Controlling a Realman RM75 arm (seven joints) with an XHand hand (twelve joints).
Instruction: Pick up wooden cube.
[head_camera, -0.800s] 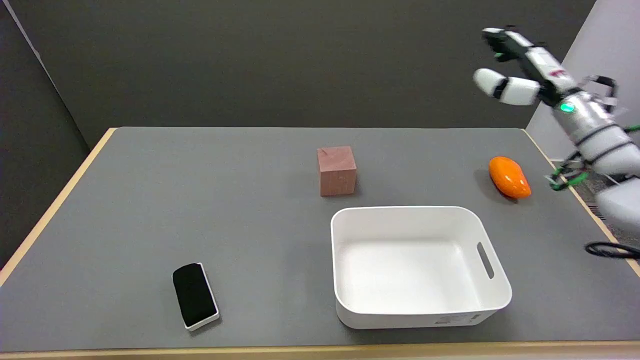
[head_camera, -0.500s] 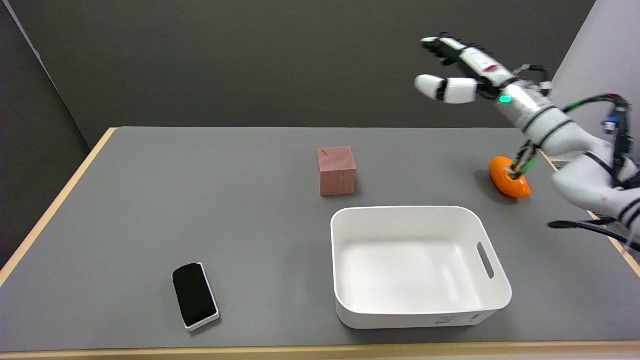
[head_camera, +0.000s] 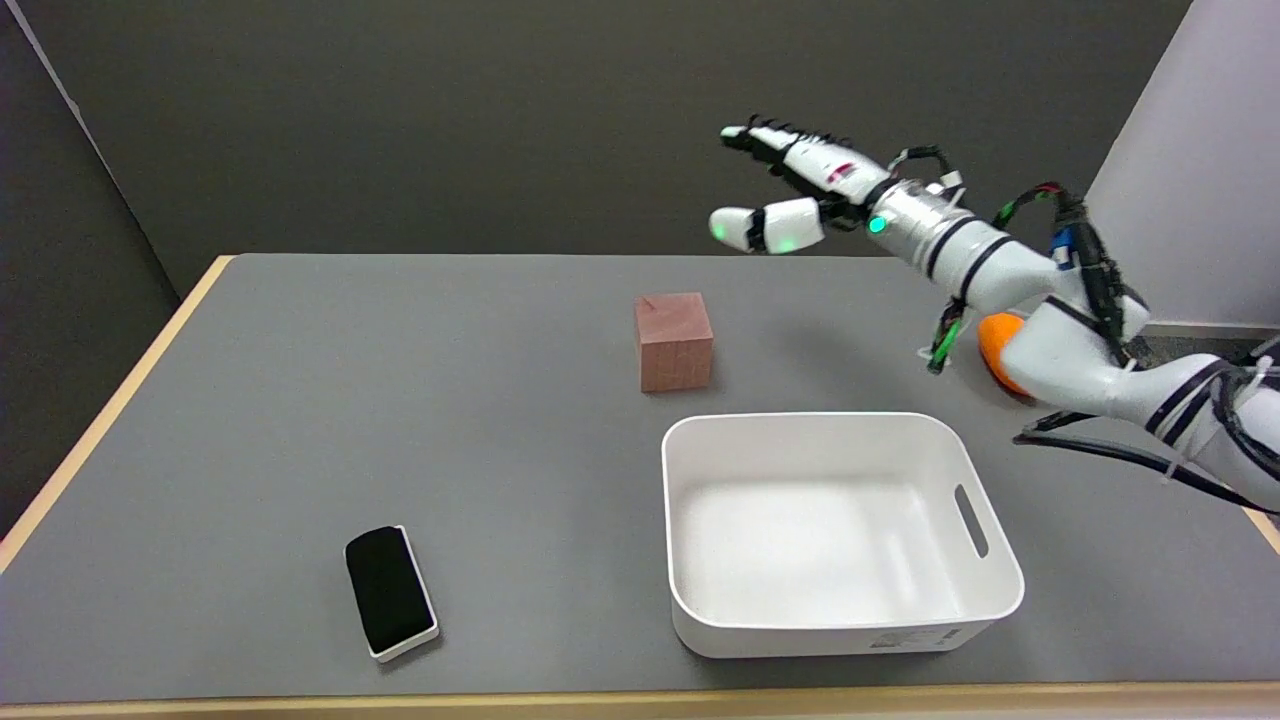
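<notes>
Change: right robot hand (head_camera: 800, 190) carried leftward from the far right edge, now up in the air right of the wooden cube (head_camera: 673, 341); other things unmoved
Right robot hand: empty; fingers spread apart, pointing left; well clear of the cube
Wooden cube: upright on the grey bench (head_camera: 300, 400), mid-bench, just behind the white bin (head_camera: 990, 590)
Orange object (head_camera: 992, 345): right side of bench, partly hidden behind the arm
Black object (head_camera: 388, 592): near left, in a white frame
</notes>
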